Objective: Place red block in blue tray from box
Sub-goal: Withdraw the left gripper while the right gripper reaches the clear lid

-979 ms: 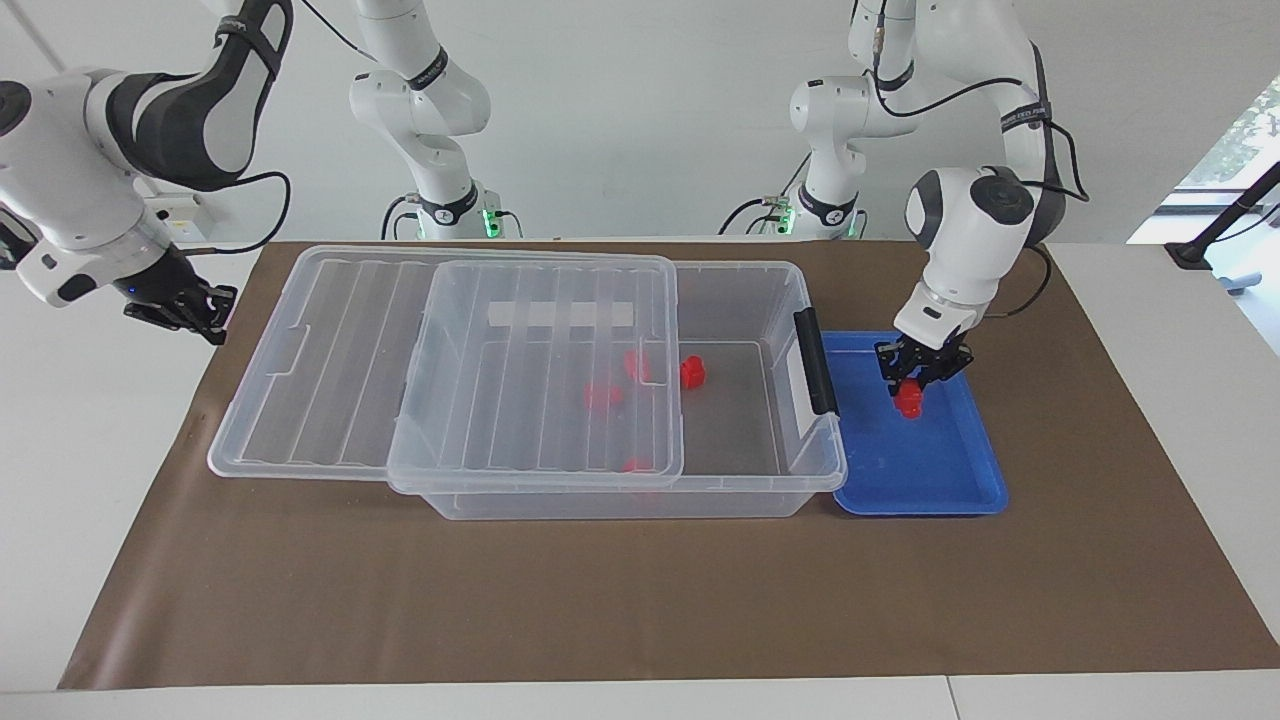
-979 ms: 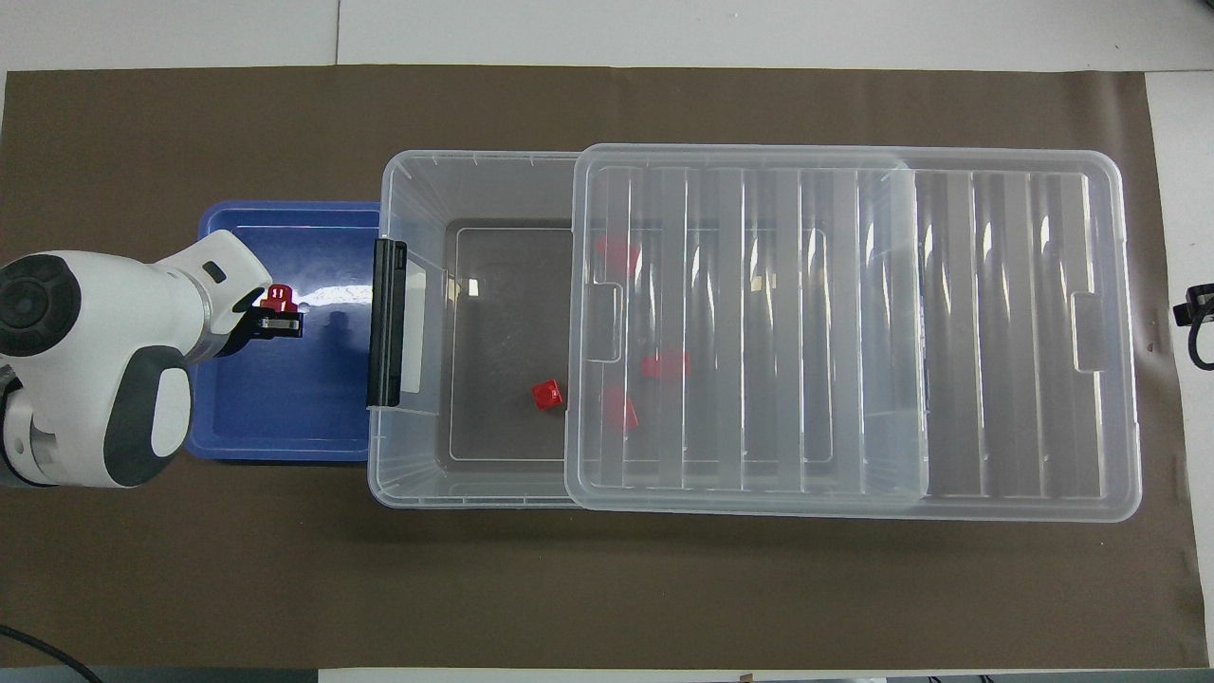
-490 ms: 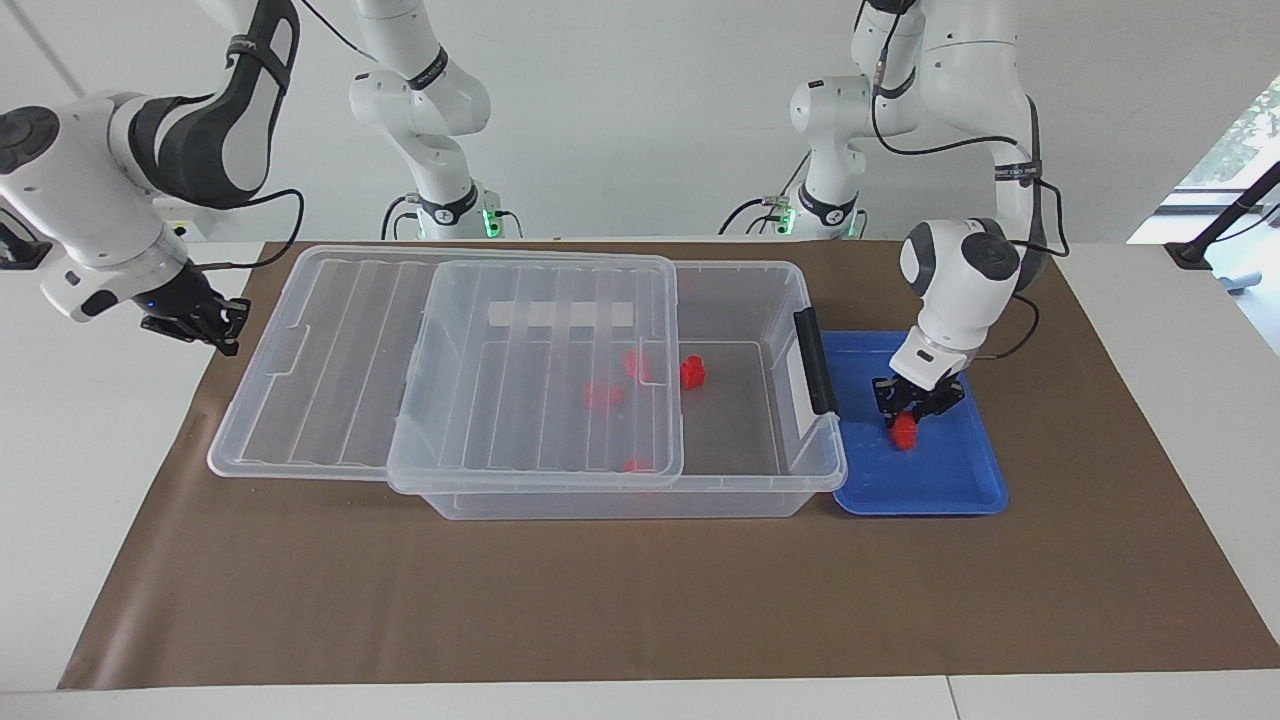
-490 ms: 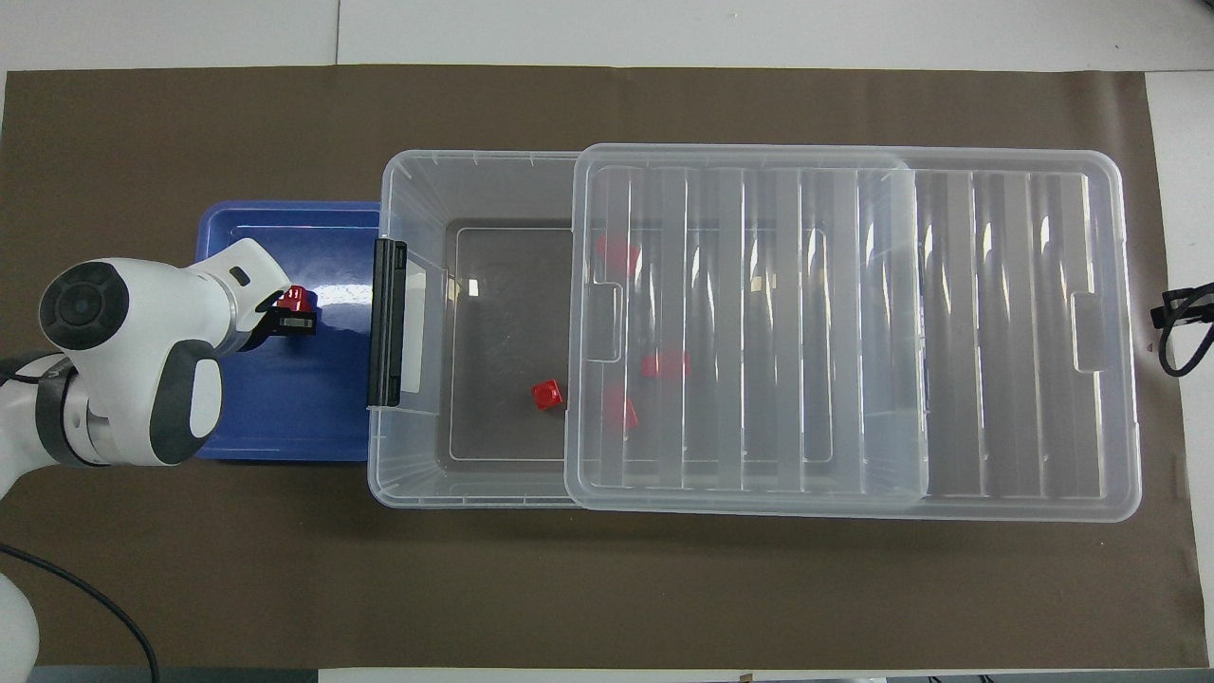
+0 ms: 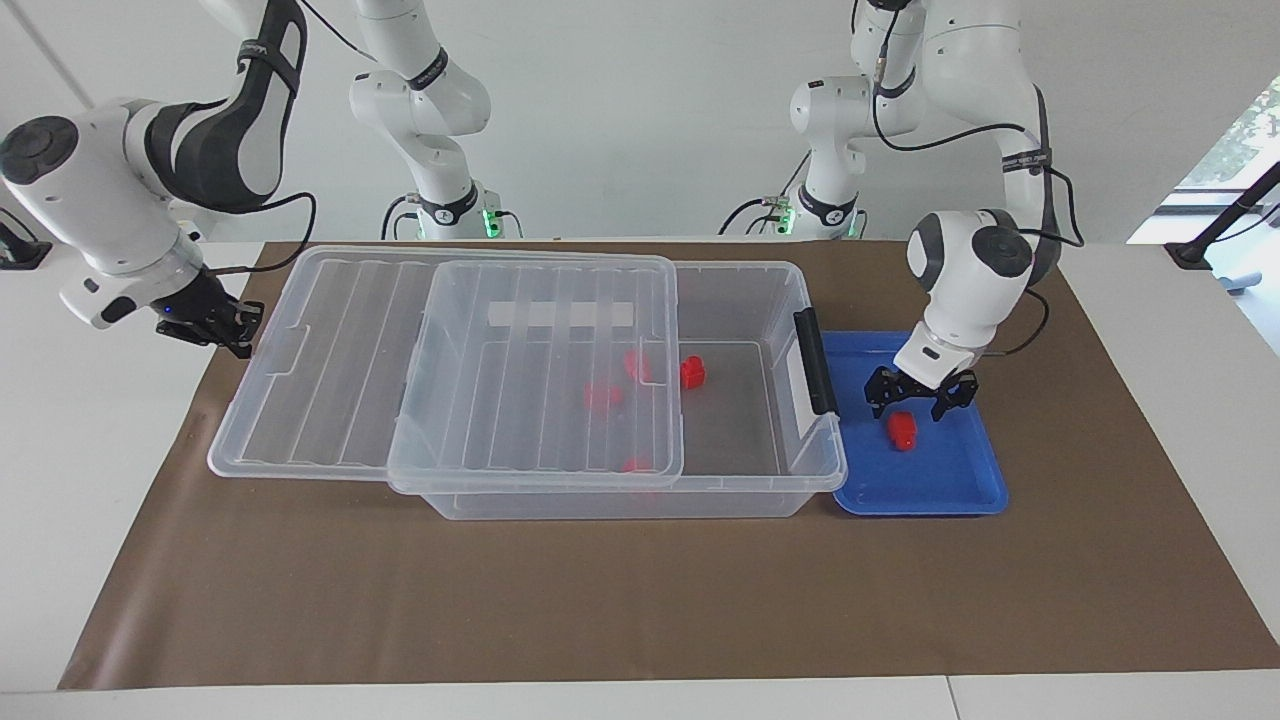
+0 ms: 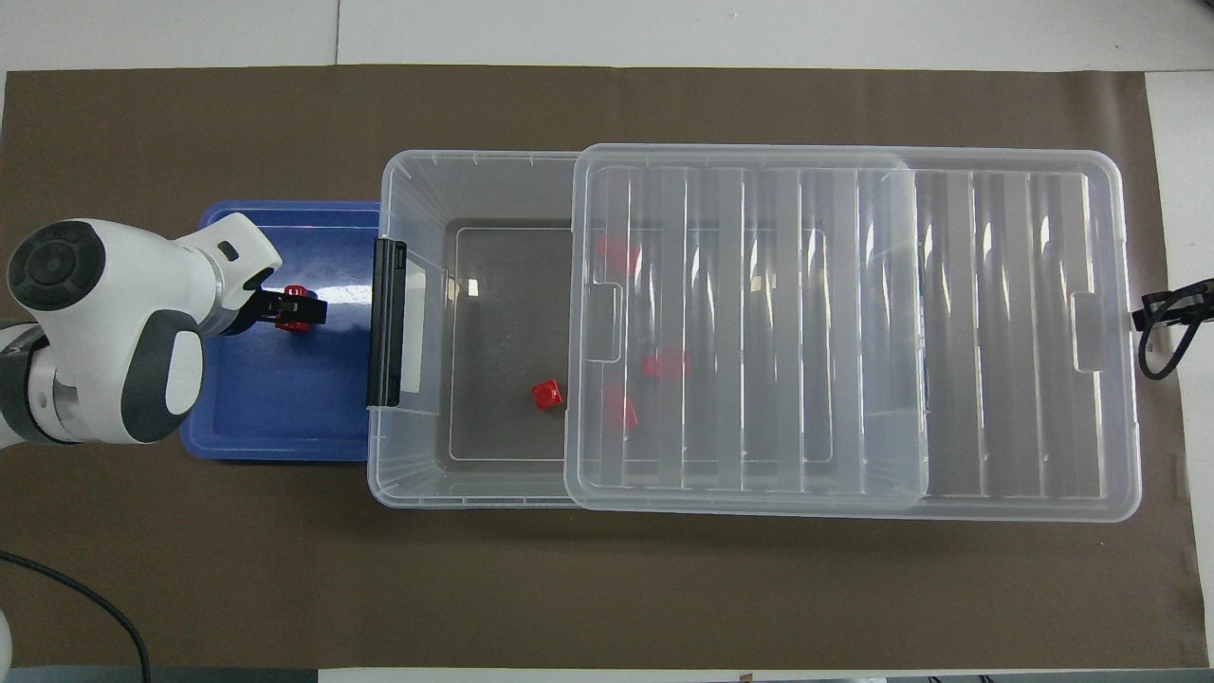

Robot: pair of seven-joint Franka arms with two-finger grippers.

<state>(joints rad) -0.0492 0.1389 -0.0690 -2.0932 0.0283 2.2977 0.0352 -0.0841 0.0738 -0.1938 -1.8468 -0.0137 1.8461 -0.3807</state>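
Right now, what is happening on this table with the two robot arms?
The left gripper hangs open just over the red block, which lies in the blue tray. The tray sits beside the box, whose lid is slid partway off toward the right arm's end; more red blocks remain inside. The right gripper waits shut beside the lid's end.

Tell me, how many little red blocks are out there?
5. One red block lies in the blue tray; one in the box's open part; three blurred under the lid, perhaps more.
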